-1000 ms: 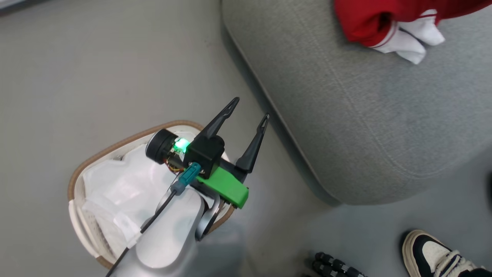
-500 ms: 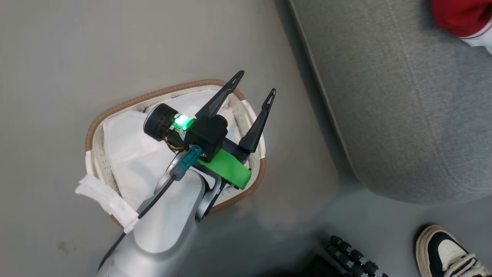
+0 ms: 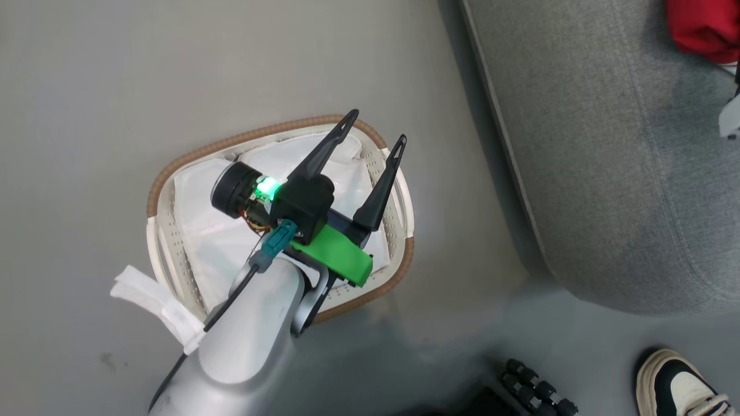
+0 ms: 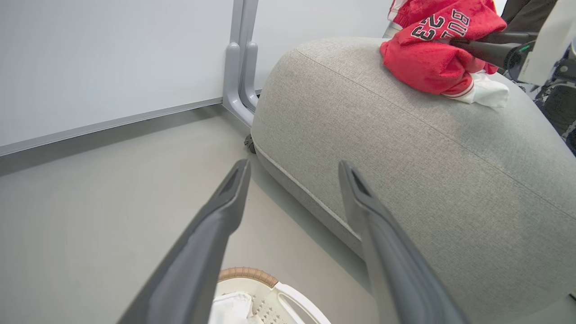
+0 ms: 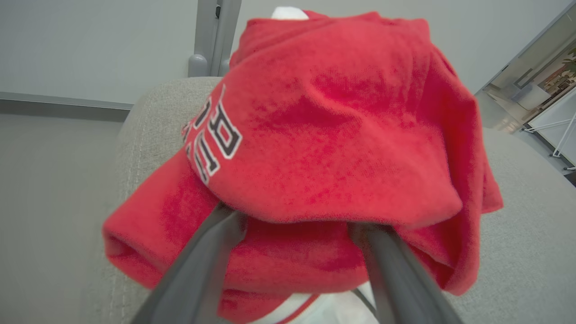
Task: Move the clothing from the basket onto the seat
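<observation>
The basket (image 3: 173,173), cream with a brown rim, stands on the floor with its white liner (image 3: 202,231) showing inside. My left gripper (image 3: 374,128) hovers over it, open, with nothing between its fingers (image 4: 225,211). To the right is the grey seat (image 3: 607,144), with red clothing (image 3: 702,26) lying on it. In the left wrist view the clothing (image 4: 427,58) shows the number 23, and my right gripper (image 4: 477,44) pokes into it. My right gripper (image 5: 294,220) has its fingers (image 5: 198,270) spread open, their tips hidden under a fold of the clothing (image 5: 324,112).
A person's shoe (image 3: 682,387) and a black ribbed part (image 3: 532,393) sit on the floor at the lower right. A white tag hangs from my left arm's cable. A grey post (image 4: 240,67) and a white wall panel stand behind the seat.
The whole head view has shifted, so the basket sits nearer the middle and the seat and clothing lie further right. My left gripper stays open over the basket.
</observation>
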You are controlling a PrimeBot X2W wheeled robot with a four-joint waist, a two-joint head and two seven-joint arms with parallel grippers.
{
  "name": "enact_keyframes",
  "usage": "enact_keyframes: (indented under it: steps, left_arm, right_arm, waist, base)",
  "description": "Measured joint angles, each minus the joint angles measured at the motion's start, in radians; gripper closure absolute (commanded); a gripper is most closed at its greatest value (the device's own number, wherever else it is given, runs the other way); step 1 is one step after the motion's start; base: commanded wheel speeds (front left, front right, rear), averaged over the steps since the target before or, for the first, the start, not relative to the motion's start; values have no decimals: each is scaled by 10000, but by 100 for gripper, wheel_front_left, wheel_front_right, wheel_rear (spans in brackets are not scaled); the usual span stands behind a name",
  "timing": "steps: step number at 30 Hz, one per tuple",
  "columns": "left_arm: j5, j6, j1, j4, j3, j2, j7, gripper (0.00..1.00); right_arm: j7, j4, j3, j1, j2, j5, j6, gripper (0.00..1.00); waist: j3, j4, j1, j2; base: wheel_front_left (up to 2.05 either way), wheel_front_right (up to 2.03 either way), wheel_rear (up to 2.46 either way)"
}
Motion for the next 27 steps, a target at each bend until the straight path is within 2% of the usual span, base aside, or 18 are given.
enact_keyframes:
  steps: [7,13,22,27]
  left_arm:
    - [-48,0,500,54,353,-17,0,0]
    - [12,84,1274,-54,1005,-25,0,0]
    - [351,671,2366,334,2493,-35,0,0]
    - [543,826,2905,537,3202,-31,0,0]
  right_arm:
    - [0,-1001,-416,1506,520,104,0,0]
    - [0,-1586,36,2474,963,226,-2,0]
    - [0,-1923,1032,3376,1825,629,0,0]
    - [0,-1925,1216,3775,2307,679,0,0]
  waist:
    - [-713,-76,0,0]
    - [-1457,-103,-1,0]
    - [-2667,133,-1,0]
    - [-3233,453,-1,0]
  base:
    - [0,0,0]
    - [0,0,0]
    - [0,0,0]
    - [0,0,0]
